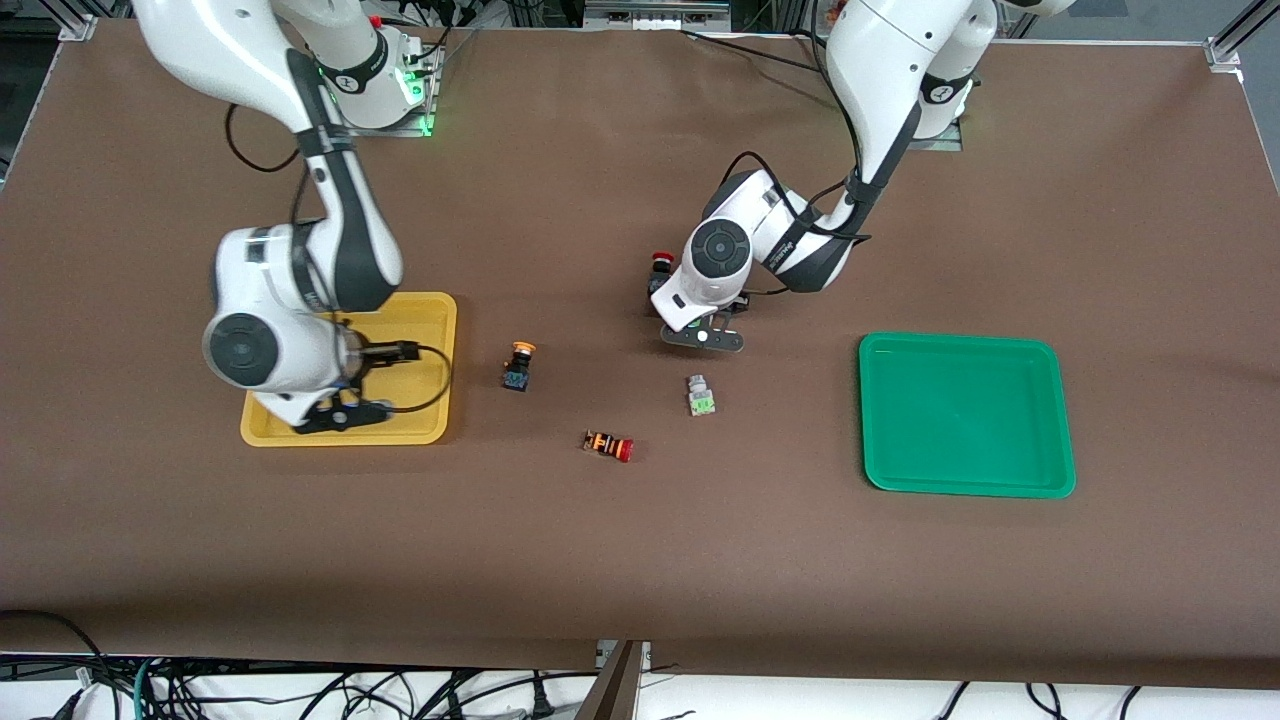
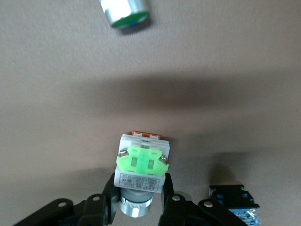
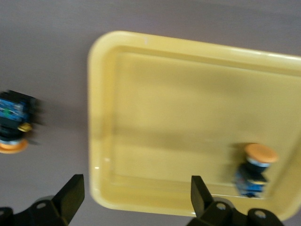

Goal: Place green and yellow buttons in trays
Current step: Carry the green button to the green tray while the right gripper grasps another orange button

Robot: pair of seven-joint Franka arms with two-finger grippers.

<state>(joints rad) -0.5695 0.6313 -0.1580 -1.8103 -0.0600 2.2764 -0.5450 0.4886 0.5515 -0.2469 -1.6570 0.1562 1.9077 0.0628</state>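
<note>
**A:** So where's this at? Taking the red-capped button point(image 1: 609, 446) as the reference since it sits nearest the front camera: a bit farther off, toward the left arm's end of the table, there's a green button point(image 1: 700, 396) lying on the brown table point(image 1: 640, 560). Toward the right arm's end, and a little farther, there's a yellow button point(image 1: 519, 365) standing alone.

**B:** Yeah, and the left gripper point(image 2: 139, 200) is down at the table, farther than that loose green one, pinching a second green button point(image 2: 140, 165) between its fingers. So I'd call this step "pick up button". The green tray point(image 1: 1050, 480) looks empty, well off toward the left arm's end from the red-capped one.

**A:** Next move is probably a lift, a swing sideways over the tray rim and a release. Looks like open cloth all the way, nothing to clip. Only the loose green button lies close under the start of that path.

**B:** The right gripper point(image 3: 134, 197) hangs over the yellow tray point(image 3: 101, 117), fingers spread wide, nothing in them. One yellow button point(image 3: 254, 169) sits inside near the tray's wall.

**A:** Then I'd guess it goes for the loose yellow one next, just outside the yellow tray's edge. There's another red-capped button point(image 1: 660, 263) beside the left arm's wrist, best left alone.
</note>
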